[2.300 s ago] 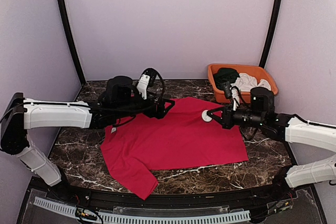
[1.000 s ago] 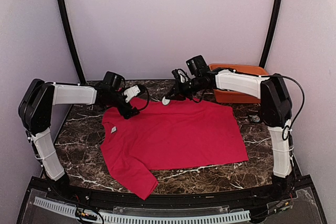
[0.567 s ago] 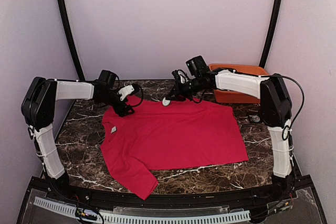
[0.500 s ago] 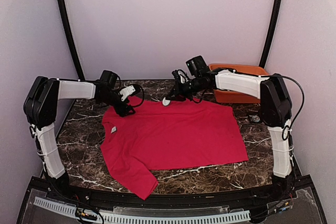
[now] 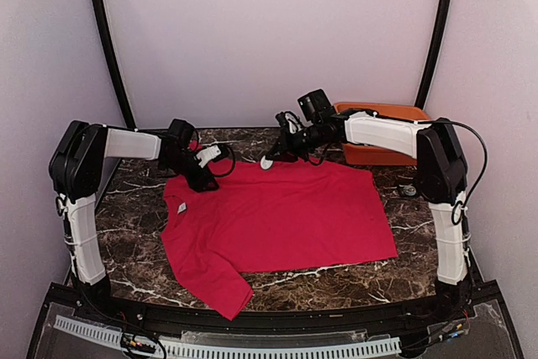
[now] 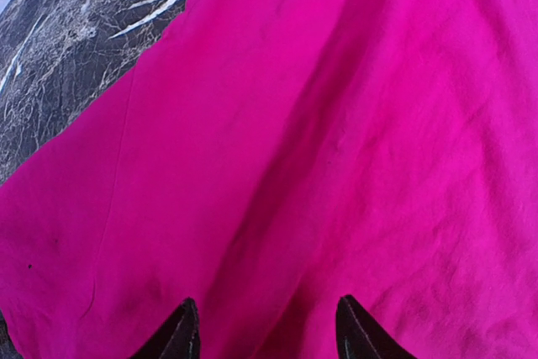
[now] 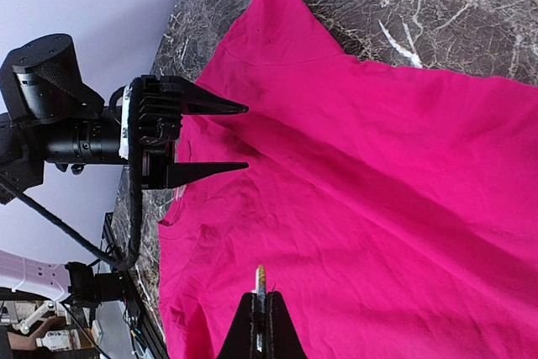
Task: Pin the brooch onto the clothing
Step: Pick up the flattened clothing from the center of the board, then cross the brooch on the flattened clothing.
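The clothing, a red T-shirt (image 5: 286,212), lies flat on the marble table (image 5: 126,224). My left gripper (image 5: 202,181) is low over its far left shoulder. In the left wrist view its fingertips (image 6: 181,335) stand apart over the clothing (image 6: 336,140), with a soft ridge of cloth running between them. The right wrist view shows the left gripper (image 7: 239,138) open, straddling that fold of the clothing (image 7: 378,191). My right gripper (image 5: 271,159) hovers at the shirt's far edge, shut on the small white brooch (image 5: 266,162). Edge-on, the brooch (image 7: 261,277) sticks out of the right gripper (image 7: 261,298).
An orange basket (image 5: 378,108) stands at the back right, partly behind my right arm. A small dark object (image 5: 409,190) lies on the table right of the shirt. Grey walls and two black posts close in the back.
The left gripper's jaws have come closer together and it has shifted slightly right onto the shirt's shoulder. The right arm holds still with the brooch.
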You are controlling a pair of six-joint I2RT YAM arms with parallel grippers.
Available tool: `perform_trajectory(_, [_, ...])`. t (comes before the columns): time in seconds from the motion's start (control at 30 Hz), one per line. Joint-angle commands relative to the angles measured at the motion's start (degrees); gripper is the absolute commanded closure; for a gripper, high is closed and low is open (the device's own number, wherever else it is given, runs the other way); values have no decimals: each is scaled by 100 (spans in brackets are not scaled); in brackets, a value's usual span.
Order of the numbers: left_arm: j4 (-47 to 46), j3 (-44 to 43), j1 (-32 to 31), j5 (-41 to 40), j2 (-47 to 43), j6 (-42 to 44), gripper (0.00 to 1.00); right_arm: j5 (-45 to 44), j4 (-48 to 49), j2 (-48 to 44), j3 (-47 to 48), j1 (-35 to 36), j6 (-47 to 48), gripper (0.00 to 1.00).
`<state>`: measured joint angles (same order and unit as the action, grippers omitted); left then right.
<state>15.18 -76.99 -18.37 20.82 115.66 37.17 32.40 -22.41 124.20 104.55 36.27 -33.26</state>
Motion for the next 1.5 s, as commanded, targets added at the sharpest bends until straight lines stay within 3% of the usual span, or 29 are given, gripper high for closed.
perform_trajectory(0.0, [189,-235,0,150,133,-74,48,38,43,-12,-8,48,30,100])
perform_trajectory(0.4, [224,-335,0,1,348,-91,61,97,11,42,135,56,19,100])
perform_trajectory(0.5, [244,-338,0,-12,341,-111,71,127,-74,169,302,64,16,100])
perform_trajectory(0.53, [252,-345,-9,-6,330,-132,77,145,-117,219,366,70,12,100])
perform_trajectory(0.57, [259,-361,-9,-7,315,-145,93,170,-148,267,432,79,10,100])
perform_trajectory(0.63, [262,-388,-9,23,211,-268,99,267,-204,382,541,105,-5,100])
perform_trajectory(1.03, [-23,5,-511,-47,-759,-380,99,427,-179,922,929,256,-372,100])
perform_trajectory(1.47, [115,103,-901,-346,-868,-246,99,583,345,1448,1172,318,-1266,100])
